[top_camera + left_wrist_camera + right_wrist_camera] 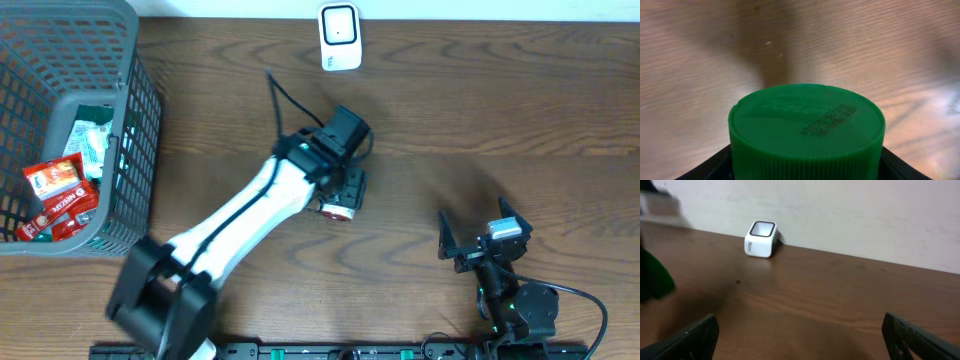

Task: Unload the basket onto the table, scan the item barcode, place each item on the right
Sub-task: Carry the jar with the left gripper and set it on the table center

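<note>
From overhead I count one scanner [340, 38] at the far edge of the bench [500, 110]. There is one basket [120, 150] on the left holding a few packets [58, 190] — two red ones I can make out, plus a green-and-white one. One item [338, 209] is held above mid-bench, well short of the scanner, with the left gripper [343, 188] around it. The right gripper [476, 232] sits near the front edge, spread wide with nothing in it. In the left wrist view a single green cap [807, 127] fills the frame, its ribbed side clamped between the two dark fingers [715, 165]. Only a small printed code shows on top, no barcode, so I judge the label is on the body below. The right wrist view shows the scanner's dark window on its upper face. To do this well I'd carry the item across and turn the wrist so the barcode side faces that window. Then I'd hold it steady — keeping the fingers off the label.
</note>
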You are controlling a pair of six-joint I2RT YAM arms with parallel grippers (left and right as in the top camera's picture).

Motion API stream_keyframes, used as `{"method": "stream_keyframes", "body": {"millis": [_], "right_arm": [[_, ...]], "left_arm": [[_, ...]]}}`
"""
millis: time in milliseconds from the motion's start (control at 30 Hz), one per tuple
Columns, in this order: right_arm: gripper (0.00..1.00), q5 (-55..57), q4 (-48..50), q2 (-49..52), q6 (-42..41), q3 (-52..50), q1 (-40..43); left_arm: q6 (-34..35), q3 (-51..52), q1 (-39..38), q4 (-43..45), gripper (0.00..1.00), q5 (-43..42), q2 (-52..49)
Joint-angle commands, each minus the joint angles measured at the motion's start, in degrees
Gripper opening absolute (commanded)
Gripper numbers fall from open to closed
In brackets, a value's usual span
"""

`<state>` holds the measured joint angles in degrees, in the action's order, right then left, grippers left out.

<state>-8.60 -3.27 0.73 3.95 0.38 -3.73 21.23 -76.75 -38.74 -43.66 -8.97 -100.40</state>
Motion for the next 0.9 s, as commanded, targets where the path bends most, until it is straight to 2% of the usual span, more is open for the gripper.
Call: {"method": "stream_keyframes", "body": {"millis": [0,267,367,400,433,500,667,867], "right_arm": [[0.99,-0.5,-0.2,-0.2,-0.7,-0.1,0.0],[0.99,-0.5,-0.2,-0.2,-0.7,-0.1,0.0],[0.99,-0.5,-0.2,-0.2,-0.7,-0.1,0.0],[0.99,-0.5,-0.2,-0.2,-0.7,-0.1,0.0],[0.99,-0.5,-0.2,-0.2,-0.7,-0.1,0.0],[0.99,-0.5,-0.2,-0.2,-0.7,-0.1,0.0],[0.99,-0.5,-0.2,-0.2,-0.7,-0.1,0.0],[0.99,-0.5,-0.2,-0.2,-0.7,-0.1,0.0]], "left_arm": [[1.8,-0.3,-0.2,2.9,0.4,0.9,-4.6],[2.6,-0.3,-0.2,9.5,0.44,3.1,-11.3],[2.6,-0.3,-0.2,10.0,0.57,3.1,-11.3],[2.6,-0.3,-0.2,9.7,0.69,3.1,-11.3],[2.6,-0.3,-0.2,9.6,0.76,3.1,-11.3],[2.6,-0.3,-0.2,9.5,0.83,3.0,-11.3],[2.6,-0.4,-0.2,9.5,0.94,3.0,-11.2],[1.3,-2.0,-0.2,9.5,0.95,3.1,-8.3]]}}
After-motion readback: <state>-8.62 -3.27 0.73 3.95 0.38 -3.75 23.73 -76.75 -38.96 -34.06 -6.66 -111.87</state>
